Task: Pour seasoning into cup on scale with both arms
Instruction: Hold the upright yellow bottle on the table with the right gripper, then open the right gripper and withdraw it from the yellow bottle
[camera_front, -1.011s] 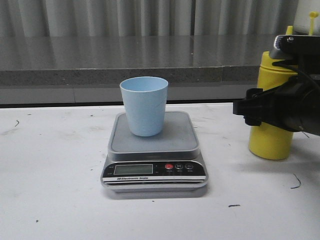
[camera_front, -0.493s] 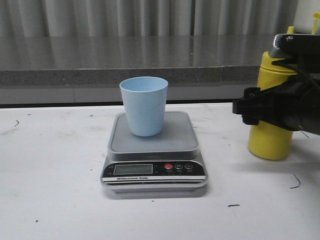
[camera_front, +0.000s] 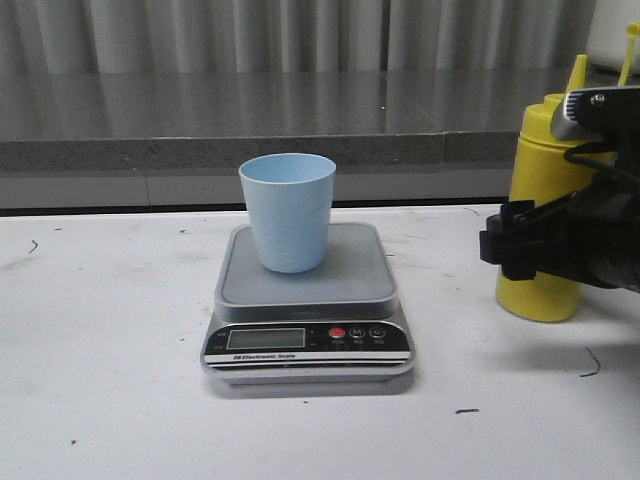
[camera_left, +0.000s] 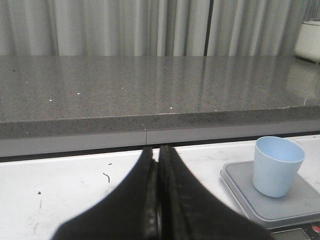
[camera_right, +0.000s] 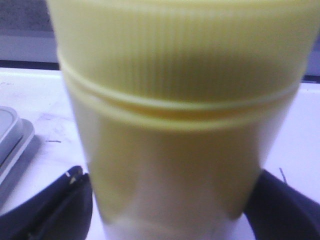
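Note:
The yellow seasoning bottle (camera_front: 540, 160) stands upright on the white table at the right and fills the right wrist view (camera_right: 175, 100). My right gripper (camera_front: 545, 248) is open, with one finger on each side of the bottle's lower body (camera_right: 170, 200), close to its sides. The pale blue cup (camera_front: 288, 212) stands upright on the grey platform of the scale (camera_front: 308, 300) at the middle. My left gripper (camera_left: 157, 150) is shut and empty, well above the table to the left of the scale (camera_left: 240, 192) and cup (camera_left: 276, 165); it is outside the front view.
A grey stone ledge (camera_front: 250, 120) with curtains behind it runs along the back of the table. A white object (camera_left: 309, 40) sits on the ledge at the far right. The table top (camera_front: 100, 340) has small dark marks.
My right gripper has shifted a little right and down along the bottle, so more of the bottle's top shows. The bottle, cup and scale have stayed put.

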